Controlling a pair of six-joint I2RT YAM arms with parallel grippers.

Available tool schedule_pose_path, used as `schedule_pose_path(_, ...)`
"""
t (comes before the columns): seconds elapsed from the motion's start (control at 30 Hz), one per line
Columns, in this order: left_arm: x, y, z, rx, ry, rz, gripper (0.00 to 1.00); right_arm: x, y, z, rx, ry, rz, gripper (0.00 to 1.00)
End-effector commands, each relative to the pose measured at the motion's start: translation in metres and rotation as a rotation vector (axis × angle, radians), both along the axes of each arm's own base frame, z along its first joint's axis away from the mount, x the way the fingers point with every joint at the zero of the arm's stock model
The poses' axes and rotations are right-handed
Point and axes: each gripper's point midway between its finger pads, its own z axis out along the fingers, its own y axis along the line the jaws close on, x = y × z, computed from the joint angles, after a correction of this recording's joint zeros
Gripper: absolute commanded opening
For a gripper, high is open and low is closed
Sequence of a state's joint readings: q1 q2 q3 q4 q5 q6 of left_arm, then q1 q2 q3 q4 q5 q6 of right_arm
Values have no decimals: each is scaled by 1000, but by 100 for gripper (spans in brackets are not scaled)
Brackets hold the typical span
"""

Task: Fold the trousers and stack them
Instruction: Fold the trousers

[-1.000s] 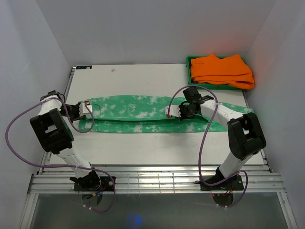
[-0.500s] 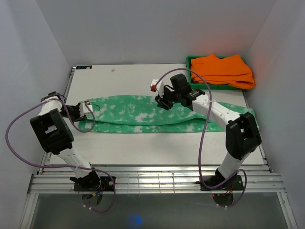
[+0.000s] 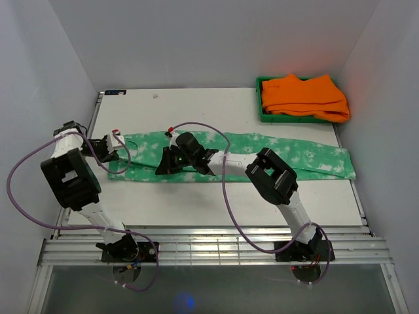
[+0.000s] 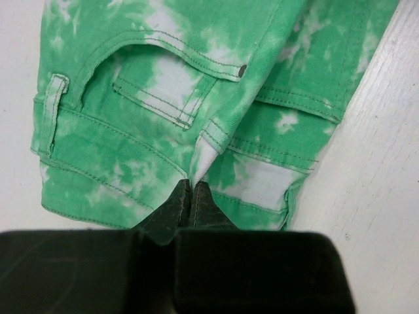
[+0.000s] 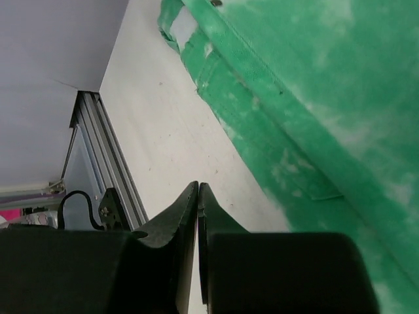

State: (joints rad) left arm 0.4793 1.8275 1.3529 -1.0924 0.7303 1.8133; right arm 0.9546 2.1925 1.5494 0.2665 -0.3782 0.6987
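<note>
The green and white tie-dye trousers [image 3: 288, 156] lie stretched flat across the table from left to right. My left gripper [image 3: 115, 149] is at their left end, the waist. In the left wrist view it [image 4: 192, 184] is shut on a pinched fold of cloth next to the front pocket of the trousers [image 4: 163, 98]. My right gripper [image 3: 163, 167] reaches far left over the trousers' front edge. In the right wrist view it [image 5: 198, 188] is shut and empty, above bare table beside the trousers [image 5: 314, 98].
A green tray [image 3: 260, 98] at the back right holds plain orange garments [image 3: 304, 97]. The table's left edge and metal rail [image 5: 111, 163] are close to my left gripper. White walls enclose the table on three sides.
My right arm swept left along the trousers, from their right part to near the waist. The trousers now lie flat along their whole length. My left gripper stayed shut at the waist.
</note>
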Motion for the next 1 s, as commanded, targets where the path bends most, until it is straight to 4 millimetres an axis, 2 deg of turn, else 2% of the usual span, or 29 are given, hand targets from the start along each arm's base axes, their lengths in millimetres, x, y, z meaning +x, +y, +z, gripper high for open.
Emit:
schedule_pose_path(0.0, 9, -9, 16, -75, -24, 14, 0, -2, 24, 55, 172, 3, -135, 8)
schedule_pose_path(0.07, 9, -9, 14, -79, -19, 14, 0, -12, 39, 49, 138, -94, -116, 8)
schedule_pose_path(0.13, 9, -10, 13, -91, -16, 18, 0, -13, 45, 30, 79, -129, -122, 8)
schedule_pose_path(0.17, 9, -11, 12, -95, -13, 20, 0, -12, 45, 25, 63, -137, -123, 8)
schedule_pose_path(0.2, 9, -10, 12, -95, -13, 21, 0, -10, 42, 11, 13, -136, -151, 8)
schedule_pose_path(0.27, 9, -11, 11, -96, -10, 20, 0, -11, 42, 1, -15, -111, -161, 8)
schedule_pose_path(0.3, 10, -10, 12, -93, -13, 19, 0, -10, 39, -15, -57, -77, -171, 8)
schedule_pose_path(0.37, 10, -10, 15, -95, -15, 17, 0, -2, 40, -18, -70, -49, -197, 8)
schedule_pose_path(0.43, 11, -11, 19, -106, -15, 22, 0, 4, 34, -31, -119, -27, -230, 8)
schedule_pose_path(0.57, 11, -12, 31, -114, -5, 26, 0, 9, 33, -34, -132, -32, -252, 8)
schedule_pose_path(0.67, 11, -11, 33, -106, -4, 28, 0, 18, 42, -28, -119, -133, -218, 8)
schedule_pose_path(0.7, 11, -10, 34, -104, -2, 29, 0, 20, 43, -31, -135, -191, -191, 8)
schedule_pose_path(0.73, 10, -10, 32, -104, 4, 30, 0, 22, 47, -25, -129, -229, -176, 8)
schedule_pose_path(0.8, 12, -9, 32, -103, 6, 32, 0, 28, 44, -34, -186, -299, -161, 8)
schedule_pose_path(0.87, 13, -10, 31, -110, 17, 36, 0, 27, 42, -37, -216, -334, -139, 8)
schedule_pose_path(0.97, 17, -11, 30, -129, 30, 40, 0, 24, 34, -52, -297, -409, -91, 8)
